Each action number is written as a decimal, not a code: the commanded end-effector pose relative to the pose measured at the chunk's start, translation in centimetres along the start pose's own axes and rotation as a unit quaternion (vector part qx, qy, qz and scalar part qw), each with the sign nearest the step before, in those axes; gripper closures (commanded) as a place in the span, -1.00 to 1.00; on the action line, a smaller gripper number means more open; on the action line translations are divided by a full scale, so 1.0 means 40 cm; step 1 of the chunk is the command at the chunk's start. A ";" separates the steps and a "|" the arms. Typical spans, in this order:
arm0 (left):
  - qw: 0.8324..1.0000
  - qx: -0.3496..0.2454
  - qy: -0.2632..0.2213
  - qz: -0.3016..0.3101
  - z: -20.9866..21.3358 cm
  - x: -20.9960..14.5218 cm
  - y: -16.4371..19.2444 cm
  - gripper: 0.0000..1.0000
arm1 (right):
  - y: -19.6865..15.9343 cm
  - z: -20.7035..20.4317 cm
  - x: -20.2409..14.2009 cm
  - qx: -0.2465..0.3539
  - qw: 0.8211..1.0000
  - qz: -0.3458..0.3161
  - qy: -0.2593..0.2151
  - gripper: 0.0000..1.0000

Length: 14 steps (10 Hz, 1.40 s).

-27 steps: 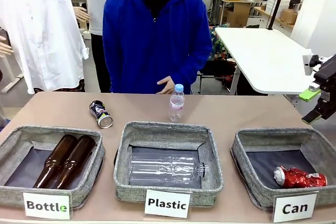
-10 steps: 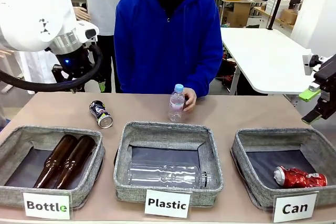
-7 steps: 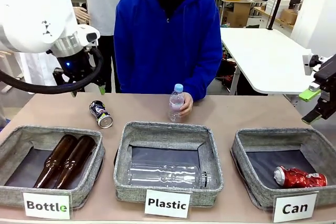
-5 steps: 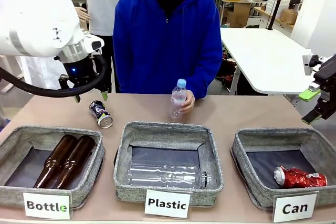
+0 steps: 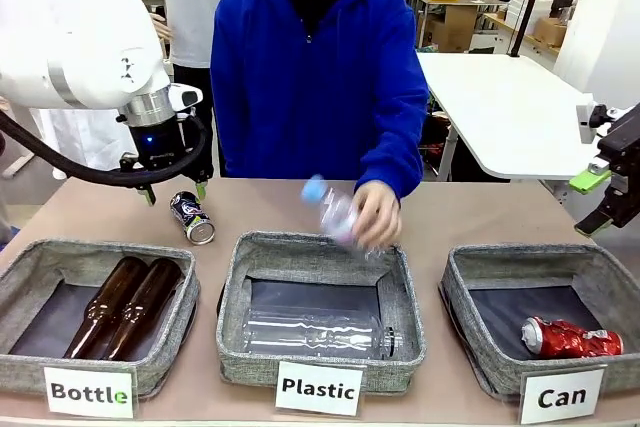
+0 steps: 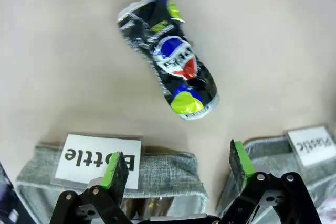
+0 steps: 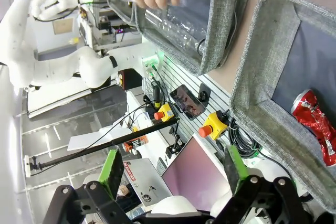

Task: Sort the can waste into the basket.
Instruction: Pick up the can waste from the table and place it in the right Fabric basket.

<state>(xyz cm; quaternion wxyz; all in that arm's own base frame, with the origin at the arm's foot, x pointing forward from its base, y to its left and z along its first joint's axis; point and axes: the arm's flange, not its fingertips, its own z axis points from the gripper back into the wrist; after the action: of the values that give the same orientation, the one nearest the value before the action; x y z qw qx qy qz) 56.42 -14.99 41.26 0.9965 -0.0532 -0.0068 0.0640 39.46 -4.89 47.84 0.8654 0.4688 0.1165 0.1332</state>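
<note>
One tan worktop [image 5: 480, 217] carries everything. A person in a blue hooded top [image 5: 320, 77] stands at its far side, and the white left arm [image 5: 80, 47] reaches in over the far left part.

Three grey fabric baskets line the near edge. The "Bottle" basket [image 5: 30, 257] sits just nearer than the left claw [image 5: 175, 192]. The "Plastic" basket [image 5: 235, 277] lies between the two claws. The "Can" basket [image 5: 465, 277] is below the right claw [image 5: 592, 202].

Two brown bottles [image 5: 125, 307] lie in the first basket and a clear bottle [image 5: 315, 327] lies in the second. The person's hand [image 5: 377, 217] holds a small blue-capped bottle [image 5: 335, 212], blurred and tilted, over the far rim of the "Plastic" basket.

The left claw [image 6: 177, 163] points down with its fingers spread apart and nothing between them. The dark can [image 6: 169, 67] lies on its side on the bare worktop straight ahead of that gap, clear of both fingertips. The right claw [image 7: 172, 167] hangs raised at the right edge, its fingers wide apart and empty. The red can [image 5: 570, 338] lies crushed in the "Can" basket beneath it.
</note>
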 end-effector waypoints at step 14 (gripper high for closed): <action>0.976 0.022 -0.066 0.205 -0.218 0.118 -0.017 -1.00 | -0.003 0.003 -0.002 -0.007 1.000 0.009 -0.003 -1.00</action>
<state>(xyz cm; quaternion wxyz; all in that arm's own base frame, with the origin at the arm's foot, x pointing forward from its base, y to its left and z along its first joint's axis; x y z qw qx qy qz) 61.01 -16.00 32.09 0.9614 -0.0391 -0.0423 0.2692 39.46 -4.90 47.84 0.8654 0.4688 0.1164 0.1331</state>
